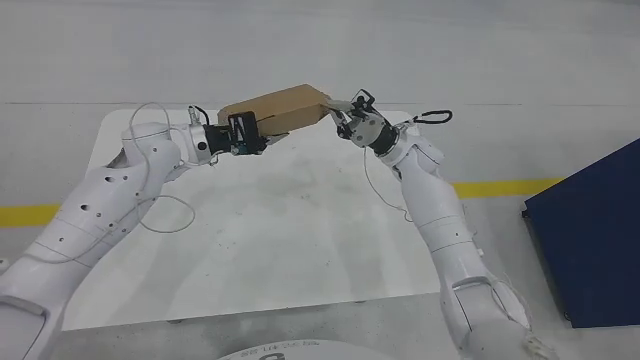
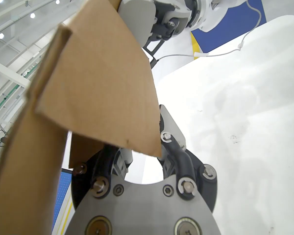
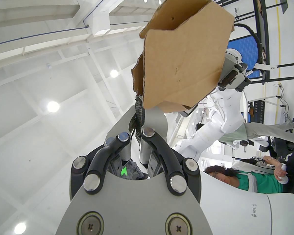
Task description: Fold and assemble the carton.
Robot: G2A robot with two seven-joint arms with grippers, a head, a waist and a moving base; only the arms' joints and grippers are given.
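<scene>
Gripping carton aloft — left end effector closed on one end | right end effector pinching the other end

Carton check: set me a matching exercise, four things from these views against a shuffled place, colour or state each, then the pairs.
Things:
1 carton
2 left gripper
3 right gripper
4 table

States:
A white, below both arms
B shut on the carton's end nearer the blue panel
C brown, held up off the table
D shut on the carton's other end

Pairs: 1-C; 2-D; 3-B; 4-A
</scene>
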